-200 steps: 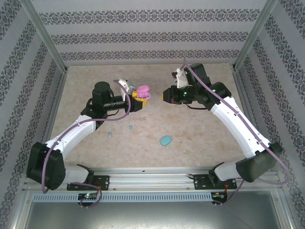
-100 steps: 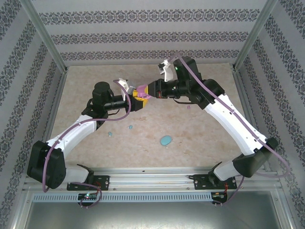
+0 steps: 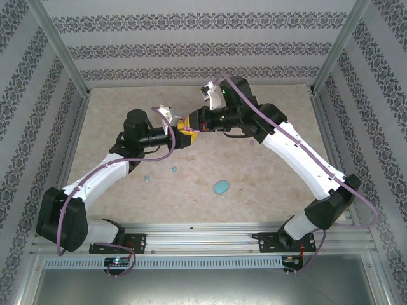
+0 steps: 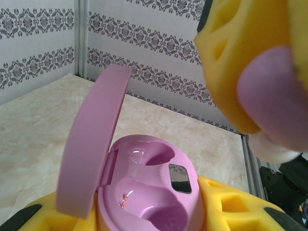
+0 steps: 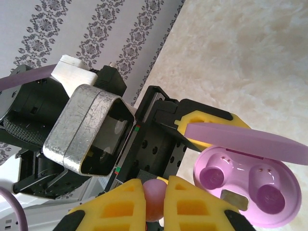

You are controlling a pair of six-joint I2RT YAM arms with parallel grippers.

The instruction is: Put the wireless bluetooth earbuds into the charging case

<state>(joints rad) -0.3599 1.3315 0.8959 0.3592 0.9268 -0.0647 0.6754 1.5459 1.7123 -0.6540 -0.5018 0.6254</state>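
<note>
Right pincer (image 5: 154, 188) pinching a pink earbud (image 5: 154, 201), poised beside the open case (image 5: 246, 188).

Left pincer (image 4: 142, 217) is clamped on the pink case's base, with the lid (image 4: 91, 144) standing up and both hollows bare. The earbud sits near the rim, apart from it as far as I can tell, next to the closer socket (image 5: 211, 177). To do this well, I'd line the bud over that socket first and come in clear of the lid's edge. Then match its shape to the hollow, press gently until it seats, and part the fingers. A skewed entry may tip it out.
</note>
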